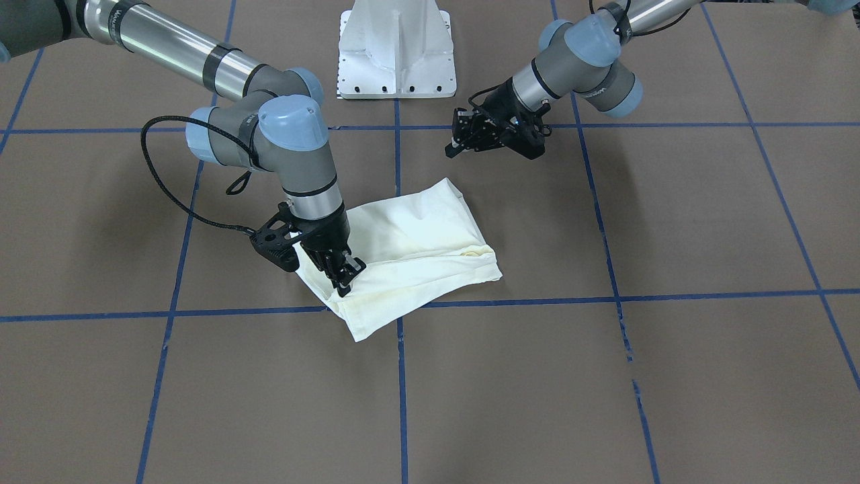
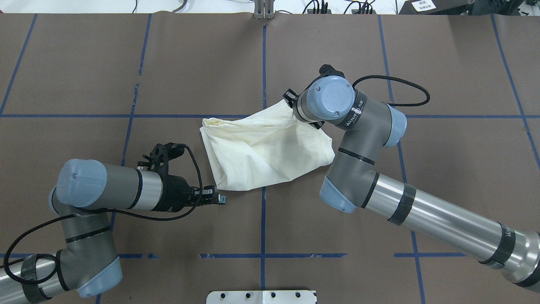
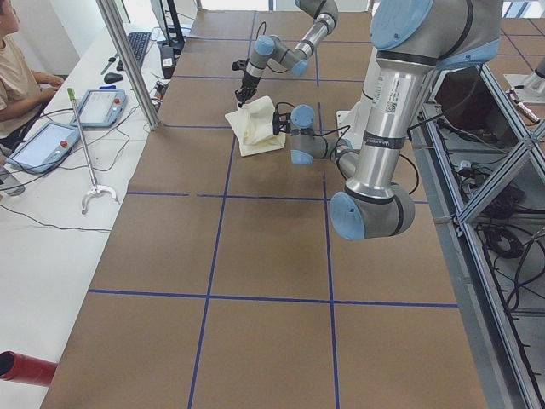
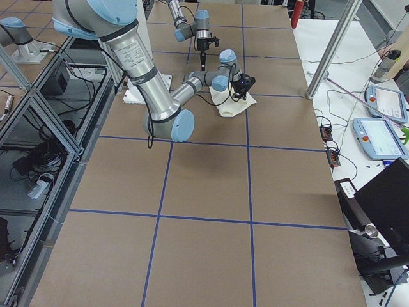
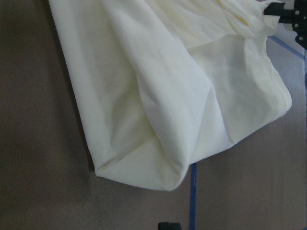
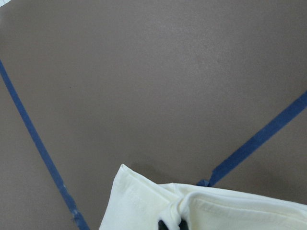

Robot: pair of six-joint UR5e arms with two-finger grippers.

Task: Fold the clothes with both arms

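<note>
We see the shirt [image 1: 416, 249] lying crumpled on the tabletop [image 1: 672, 370], just in front of the base [image 1: 396, 47]. Our right jaws grasp its corner farthest from the base; our left jaws hang clenched, empty, beside its base-side edge.

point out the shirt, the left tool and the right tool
shirt [image 1: 416, 235], front-facing view, middle of the folded cloth
right tool [image 1: 344, 274], front-facing view, between its fingertips on the shirt's edge
left tool [image 2: 220, 198], overhead view, between its fingertips, beside the shirt
</note>
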